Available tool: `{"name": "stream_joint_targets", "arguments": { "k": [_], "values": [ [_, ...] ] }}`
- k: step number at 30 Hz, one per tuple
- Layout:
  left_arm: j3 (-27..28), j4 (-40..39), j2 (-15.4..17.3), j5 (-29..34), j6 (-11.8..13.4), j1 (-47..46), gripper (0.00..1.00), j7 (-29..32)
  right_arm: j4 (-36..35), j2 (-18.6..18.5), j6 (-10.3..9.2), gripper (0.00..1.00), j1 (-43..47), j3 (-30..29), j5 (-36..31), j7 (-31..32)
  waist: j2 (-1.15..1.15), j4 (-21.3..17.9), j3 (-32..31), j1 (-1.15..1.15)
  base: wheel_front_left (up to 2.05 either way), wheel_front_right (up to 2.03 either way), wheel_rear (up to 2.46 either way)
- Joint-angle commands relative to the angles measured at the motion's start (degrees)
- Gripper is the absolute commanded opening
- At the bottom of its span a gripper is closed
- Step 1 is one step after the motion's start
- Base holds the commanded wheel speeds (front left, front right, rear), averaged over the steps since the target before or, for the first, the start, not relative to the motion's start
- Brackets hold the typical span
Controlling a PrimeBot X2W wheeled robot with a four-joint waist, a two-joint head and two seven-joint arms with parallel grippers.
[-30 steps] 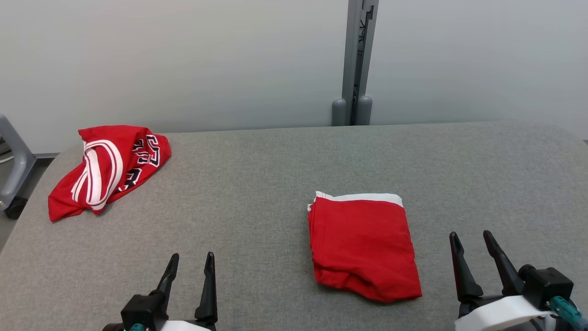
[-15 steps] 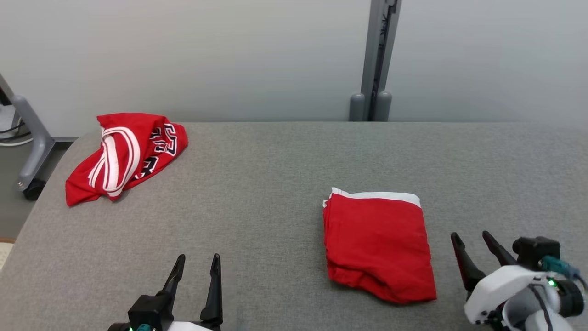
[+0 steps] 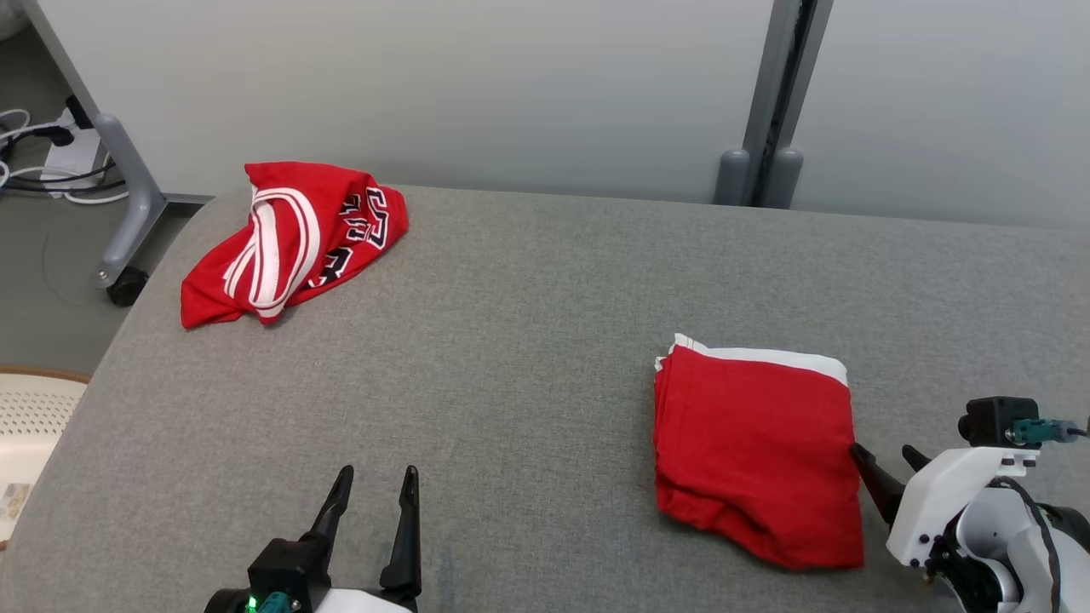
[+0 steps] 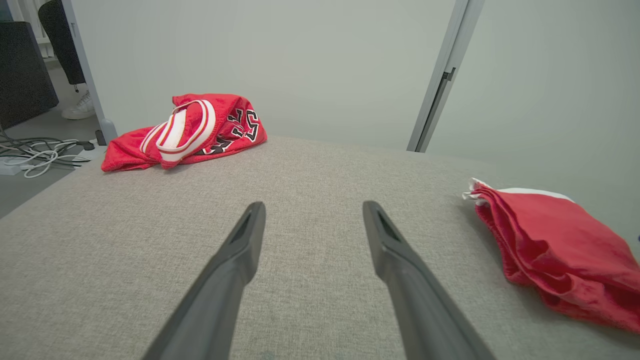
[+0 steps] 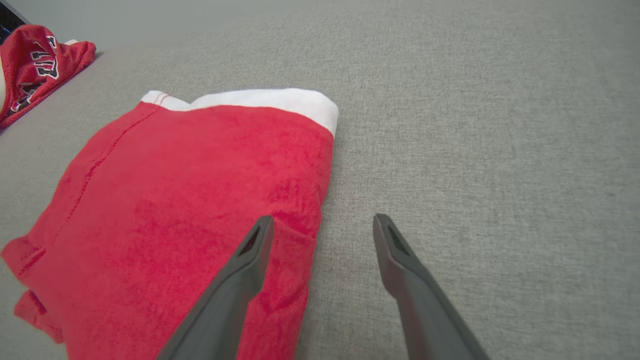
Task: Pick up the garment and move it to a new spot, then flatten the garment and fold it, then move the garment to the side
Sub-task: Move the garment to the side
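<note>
A folded red garment (image 3: 754, 451) with a white band along its far edge lies flat on the right of the grey table (image 3: 528, 340). My right gripper (image 3: 883, 451) is open at its right edge. In the right wrist view, one finger is over the red garment (image 5: 175, 215) and the other over bare table, the right gripper (image 5: 324, 220) holding nothing. A crumpled red jersey (image 3: 294, 238) with white stripes and dark lettering lies at the far left corner. My left gripper (image 3: 378, 477) is open near the front edge, over bare cloth, left gripper (image 4: 314, 207) pointing between the jersey (image 4: 190, 130) and the folded garment (image 4: 560, 255).
A pale wall with a grey post (image 3: 771, 102) stands behind the table. Left of the table are a wheeled stand leg (image 3: 128, 204), cables (image 3: 34, 162) on the floor and a pale perforated thing (image 3: 34, 417). The table's left corner is rounded.
The head view has shifted, so everything sits further right. My right gripper has closed in on the folded garment's right edge and dropped lower in view. The left gripper has moved slightly left over the table; both garments stayed put.
</note>
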Motion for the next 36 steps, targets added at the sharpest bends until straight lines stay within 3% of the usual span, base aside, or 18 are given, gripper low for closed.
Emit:
{"name": "stream_joint_targets", "arguments": {
  "k": [1,12,14,15,16,17,19,20,21,30,36],
  "values": [
    [0.09,-0.05,0.16,0.37,-0.37,-1.58,1.00,-0.10,1.03,-0.63,0.01,1.00,-0.93,0.50,0.94,0.38,0.00,0.77,0.75,0.00,0.00,0.00,0.00],
    [0.22,-0.37,0.11,0.73,-0.49,-2.92,1.00,-0.10,8.45,-1.34,0.01,1.00,-6.50,6.10,8.47,3.32,0.00,2.99,3.85,0.00,0.00,0.00,0.00],
    [0.33,-0.46,0.10,0.77,-0.49,-3.23,1.00,-0.10,9.19,-1.57,0.01,0.92,-7.06,7.37,9.67,3.17,0.00,3.11,4.12,0.00,0.00,0.00,0.00],
    [0.38,-0.51,0.09,0.78,-0.50,-3.36,1.00,-0.10,9.48,-1.58,0.01,0.84,-7.30,7.97,10.16,3.20,0.00,3.13,4.21,0.00,0.00,0.00,0.00],
    [0.45,-0.55,0.09,0.84,-0.45,-3.43,1.00,-0.10,9.69,-1.67,0.01,0.59,-7.52,8.61,10.66,3.05,0.00,3.11,4.29,0.00,0.00,0.00,0.00],
    [0.45,-0.55,0.09,0.84,-0.45,-3.43,1.00,-0.10,9.69,-1.67,0.01,0.59,-7.52,8.61,10.66,3.05,0.00,3.11,4.29,0.00,0.00,0.00,0.00],
    [0.55,-0.62,0.08,0.92,-0.38,-3.53,1.00,-0.10,9.87,-1.87,0.01,0.36,-7.95,9.90,11.52,2.71,0.00,2.97,4.42,0.00,0.00,0.00,0.00],
    [0.56,-0.67,0.08,0.95,-0.37,-3.61,1.00,-0.10,9.84,-2.06,0.01,0.22,-8.24,10.58,11.95,2.63,0.00,2.84,4.48,0.00,0.00,0.00,0.00],
    [0.51,-0.75,0.06,1.01,-0.41,-3.66,1.00,-0.10,9.81,-2.35,0.01,0.00,-8.49,11.28,12.37,2.35,0.00,2.67,4.55,0.00,0.00,0.00,0.00],
    [0.20,-1.37,0.04,1.47,-0.91,-4.58,1.00,-0.10,8.90,-5.80,0.01,0.00,-12.03,16.21,13.81,-1.47,0.00,-1.38,5.60,0.00,0.00,0.00,0.00],
    [-0.45,-1.33,0.04,1.99,-1.18,-5.21,1.00,-0.10,9.32,-8.45,0.01,0.00,-14.57,18.26,14.58,-3.78,0.00,-8.10,6.97,0.00,0.00,0.00,0.00]
  ]
}}
